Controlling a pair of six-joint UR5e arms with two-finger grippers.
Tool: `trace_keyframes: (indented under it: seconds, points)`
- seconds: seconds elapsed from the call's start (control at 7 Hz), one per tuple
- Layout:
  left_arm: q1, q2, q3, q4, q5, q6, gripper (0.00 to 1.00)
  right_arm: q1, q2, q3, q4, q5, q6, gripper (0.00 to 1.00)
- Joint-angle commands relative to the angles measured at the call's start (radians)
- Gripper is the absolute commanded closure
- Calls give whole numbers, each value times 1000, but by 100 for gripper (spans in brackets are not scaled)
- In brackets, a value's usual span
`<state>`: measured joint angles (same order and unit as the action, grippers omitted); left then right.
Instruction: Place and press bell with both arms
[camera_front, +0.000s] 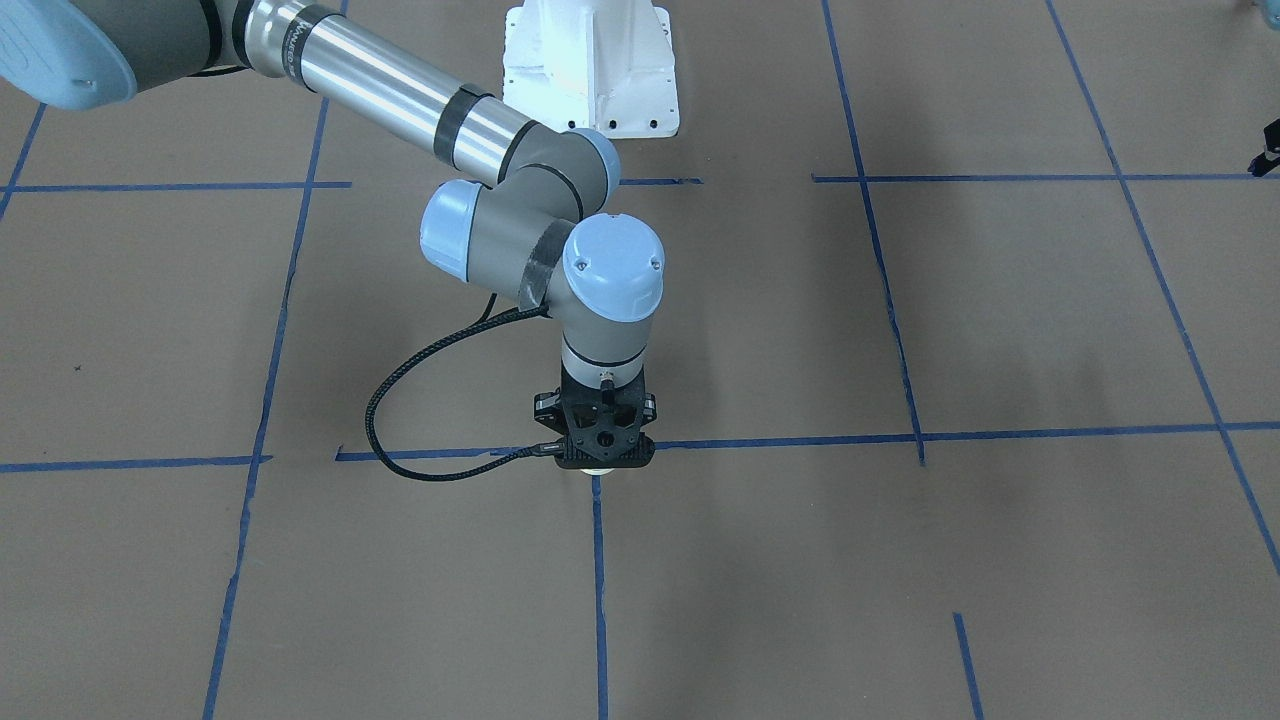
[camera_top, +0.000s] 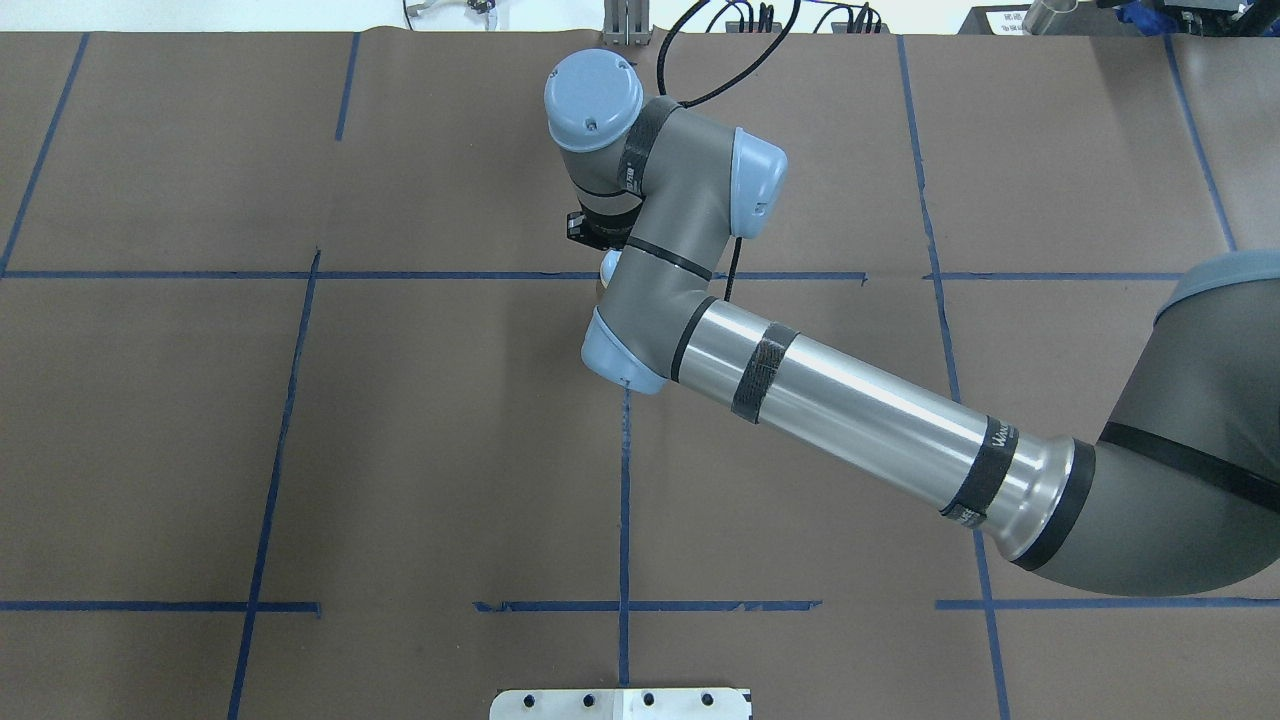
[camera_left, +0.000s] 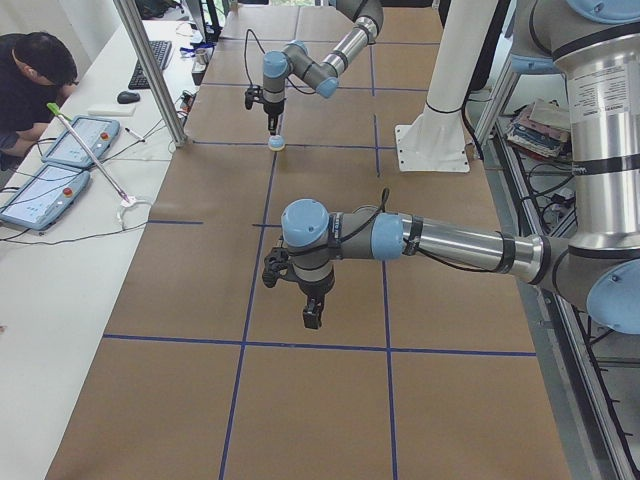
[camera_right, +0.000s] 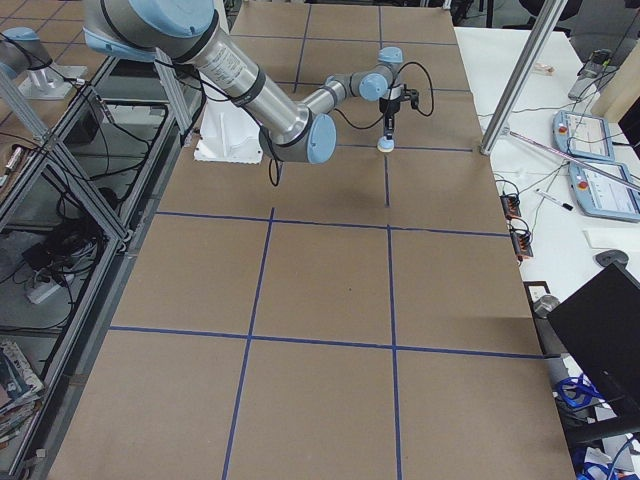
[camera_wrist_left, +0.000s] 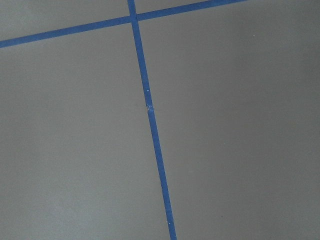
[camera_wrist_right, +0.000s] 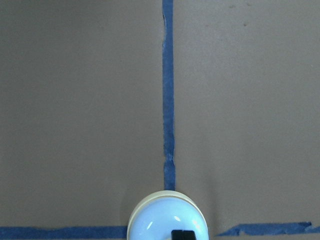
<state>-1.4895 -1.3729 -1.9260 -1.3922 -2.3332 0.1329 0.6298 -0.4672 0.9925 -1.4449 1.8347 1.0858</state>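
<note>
The bell (camera_wrist_right: 167, 217), a light-blue dome with a cream base ring, stands on the brown paper at a crossing of blue tape lines. It also shows in the exterior left view (camera_left: 276, 144) and the exterior right view (camera_right: 384, 146). My right gripper (camera_wrist_right: 181, 234) points straight down over it, shut, with its black fingertips together on the dome's top. The button is hidden under them. In the front-facing view the right gripper (camera_front: 603, 458) covers nearly all of the bell. My left gripper (camera_left: 312, 318) hangs above bare paper, far from the bell. I cannot tell whether it is open or shut.
The white bolted pedestal (camera_front: 592, 70) stands behind the bell on the robot's side. Blue tape lines (camera_wrist_left: 150, 115) grid the brown paper. A side table with tablets (camera_left: 40, 195), a metal post (camera_left: 150, 70) and a seated operator (camera_left: 30, 75) lies beyond the far edge.
</note>
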Motion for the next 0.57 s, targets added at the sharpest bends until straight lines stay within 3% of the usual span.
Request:
trace_keyframes:
  seconds: [0.0,0.29,0.43]
  points:
    - [0,0,-1,1,0,1,0,-7,-2,-2,0,-3,2,100]
    - [0,0,7,-1,0,1,0,5,10,12,0,6,-1,100]
    - [0,0,9,-1,0,1,0,33,10,35,-5,68,-6,100]
